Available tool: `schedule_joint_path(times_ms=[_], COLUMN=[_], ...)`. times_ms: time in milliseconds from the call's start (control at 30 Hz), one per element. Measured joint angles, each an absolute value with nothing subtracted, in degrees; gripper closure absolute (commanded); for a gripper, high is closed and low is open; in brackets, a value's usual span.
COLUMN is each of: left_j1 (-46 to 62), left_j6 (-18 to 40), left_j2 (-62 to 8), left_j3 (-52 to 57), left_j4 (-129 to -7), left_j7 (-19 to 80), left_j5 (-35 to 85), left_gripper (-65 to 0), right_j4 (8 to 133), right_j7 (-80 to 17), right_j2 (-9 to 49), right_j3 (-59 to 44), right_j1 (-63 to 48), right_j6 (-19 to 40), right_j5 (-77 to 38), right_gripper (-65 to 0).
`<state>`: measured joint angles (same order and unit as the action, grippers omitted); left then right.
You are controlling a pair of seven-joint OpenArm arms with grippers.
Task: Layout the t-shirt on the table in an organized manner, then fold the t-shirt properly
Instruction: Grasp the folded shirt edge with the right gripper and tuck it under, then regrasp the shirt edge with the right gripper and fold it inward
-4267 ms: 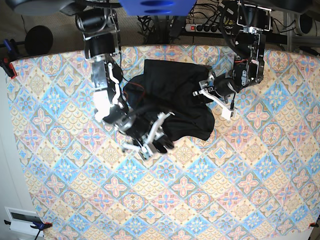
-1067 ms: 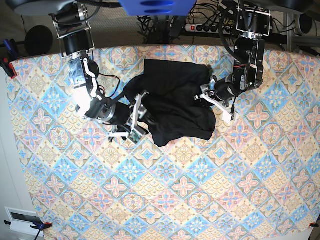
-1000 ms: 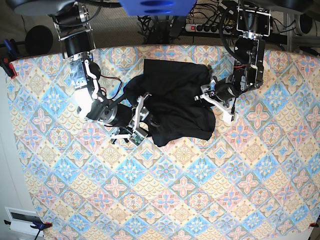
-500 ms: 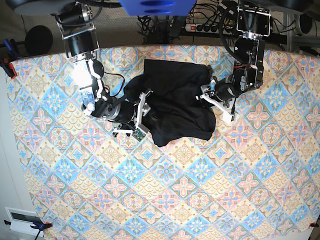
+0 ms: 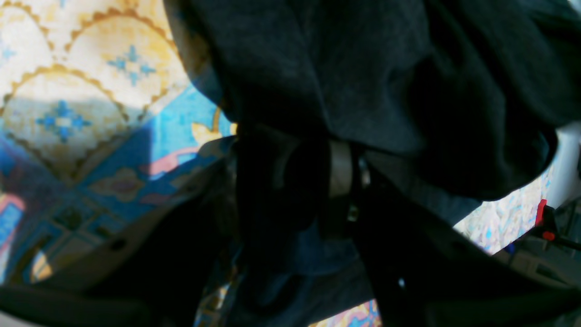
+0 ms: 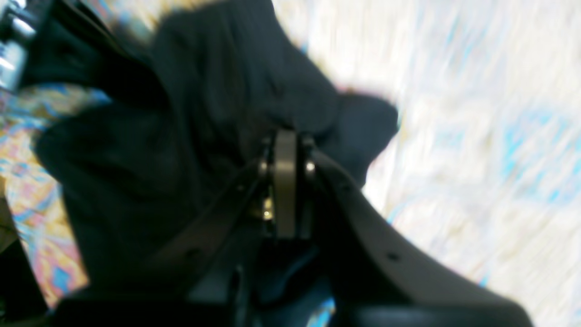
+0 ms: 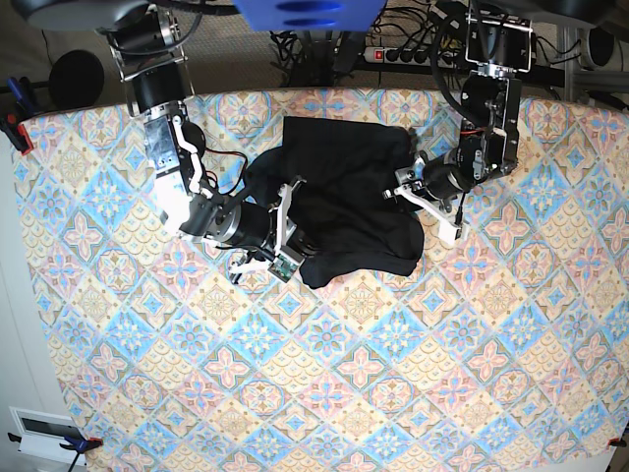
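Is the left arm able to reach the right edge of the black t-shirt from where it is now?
Probably yes. In the base view the left gripper sits right at that edge of the t-shirt, and its wrist view shows black cloth against the jaws; nothing stands between.

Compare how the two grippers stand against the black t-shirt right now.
The right gripper is shut at the left edge of the crumpled black fabric t-shirt in the base view; the left gripper sits at its opposite edge, jaws parted with cloth draped over them. The right wrist view shows its jaws pressed together; whether fabric is pinched is unclear. Both touch the shirt.
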<state>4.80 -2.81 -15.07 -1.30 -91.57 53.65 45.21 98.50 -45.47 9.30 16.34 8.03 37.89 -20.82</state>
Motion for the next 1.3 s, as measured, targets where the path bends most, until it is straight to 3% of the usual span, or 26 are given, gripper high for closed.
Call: schedule_joint_path(times_ms=[333,533,733,933,1200,1300], left_j1=[4.9,5.0,4.9,5.2,7.4,8.7], left_j6=[-2.8,-2.9,-2.9,-2.9,-2.9,-2.9], left_j2=[-15.1,-15.2,-15.3,-15.1,-15.3,-15.4], left_j3=[-1.2,-1.2,-1.2,1.3,1.3,1.5], left_j4=[-91.6,-91.6,-91.6,-94.3,-100.6,-102.7], left_j7=[51.5,51.5,51.4,52.2,51.9,52.0], left_j5=[45.4,45.3,45.4,45.4,45.6,45.4], left_gripper=[-21.3,-21.3,-21.3,-21.3,-21.3,-21.3], right_j4=[111.6,113.4,114.3,114.3,114.2,113.8], right_j7=[-47.2,-48.1,-47.6,-46.7,-47.0,-46.8], right_j2=[9.5,9.7,14.5,13.6,14.2,13.5], right_j3=[16.1,16.3,16.6,18.2,12.4,11.4], right_j1=[-4.3,-13.8,-18.1,-17.6,-14.1,-12.6], right_j6=[38.4,38.6,38.4,38.4,36.2,35.5], right_j5=[-20.6,-20.3,-20.3,-21.0,-20.0,-21.2], right_gripper=[-1.1,-1.1,-1.1,-1.9,-13.7,-12.8])
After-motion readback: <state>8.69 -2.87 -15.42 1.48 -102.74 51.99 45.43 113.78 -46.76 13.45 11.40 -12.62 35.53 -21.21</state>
